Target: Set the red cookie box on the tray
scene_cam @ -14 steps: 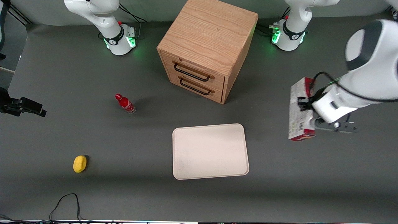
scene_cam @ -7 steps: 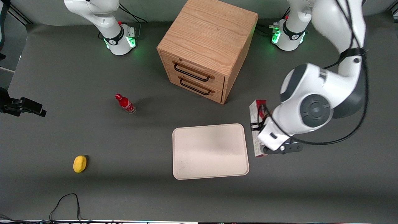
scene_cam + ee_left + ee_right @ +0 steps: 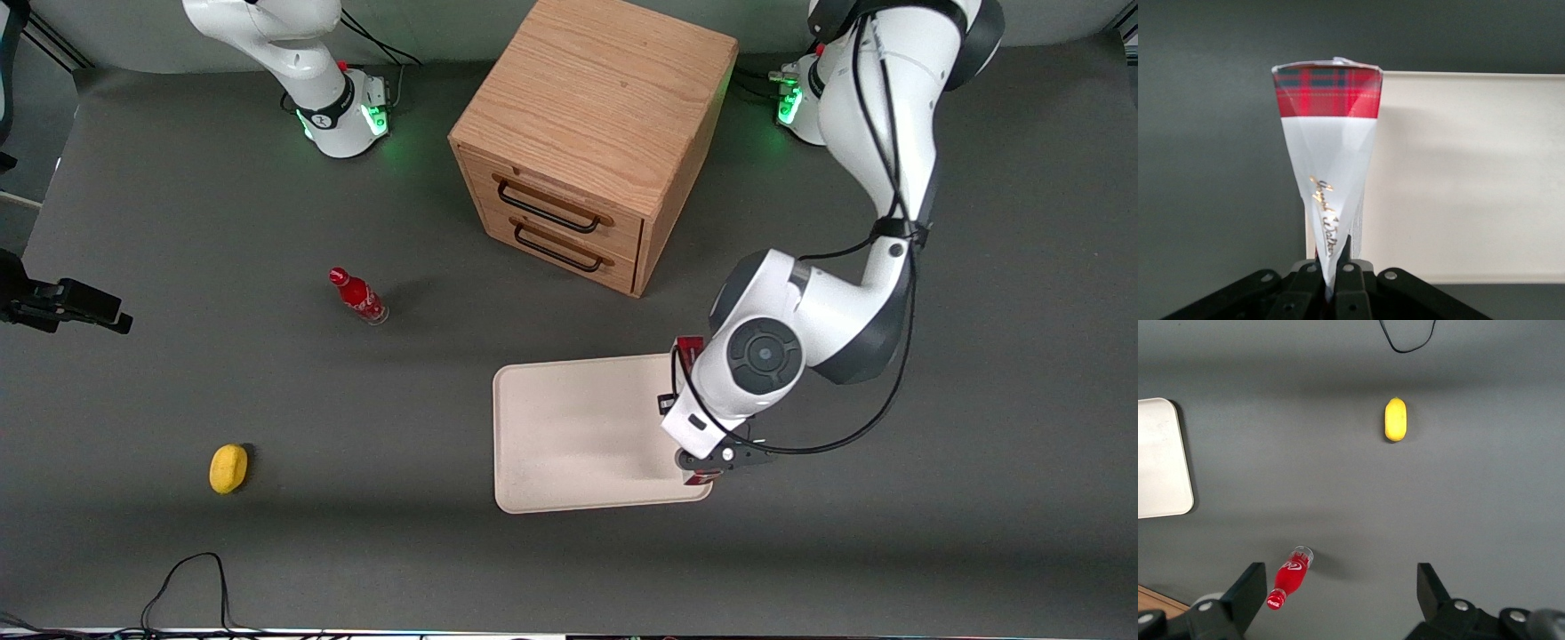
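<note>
The gripper (image 3: 1333,283) has its jaws clamped on the red cookie box (image 3: 1328,150), which hangs on edge above the tray (image 3: 569,427), over the rim at the working arm's end. To place it well, carry it inward over bare tray, lower until it rests inside the rim, and only then release, lest it topple onto the worktop (image 3: 889,533).
</note>
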Controlling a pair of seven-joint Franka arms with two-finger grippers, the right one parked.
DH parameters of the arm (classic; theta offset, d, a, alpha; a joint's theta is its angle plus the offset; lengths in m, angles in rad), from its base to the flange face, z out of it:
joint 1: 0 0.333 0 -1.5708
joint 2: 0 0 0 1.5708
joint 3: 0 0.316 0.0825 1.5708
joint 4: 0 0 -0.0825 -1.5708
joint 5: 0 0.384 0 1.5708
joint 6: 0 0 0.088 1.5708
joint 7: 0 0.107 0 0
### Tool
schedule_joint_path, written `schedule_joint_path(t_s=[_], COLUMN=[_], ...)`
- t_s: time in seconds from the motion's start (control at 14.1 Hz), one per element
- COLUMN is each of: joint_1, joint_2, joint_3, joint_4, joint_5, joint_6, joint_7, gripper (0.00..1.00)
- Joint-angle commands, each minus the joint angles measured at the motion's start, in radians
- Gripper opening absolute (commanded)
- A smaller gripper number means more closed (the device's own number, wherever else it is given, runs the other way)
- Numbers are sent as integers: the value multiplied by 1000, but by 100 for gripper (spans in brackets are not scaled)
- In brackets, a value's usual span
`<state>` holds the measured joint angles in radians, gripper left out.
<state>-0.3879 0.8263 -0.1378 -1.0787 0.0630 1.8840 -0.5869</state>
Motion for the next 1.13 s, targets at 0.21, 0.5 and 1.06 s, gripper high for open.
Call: schedule_joint_path(t_s=[0.21, 0.5, 1.06], joint_1=[-28, -28, -34], joint_2=[57, 71, 80], joint_3=[38, 41, 40], joint_4=[-38, -38, -52], joint_5=[12, -5, -3], joint_6=[115, 102, 99], joint_7=[-24, -54, -76], gripper=[0, 0, 99])
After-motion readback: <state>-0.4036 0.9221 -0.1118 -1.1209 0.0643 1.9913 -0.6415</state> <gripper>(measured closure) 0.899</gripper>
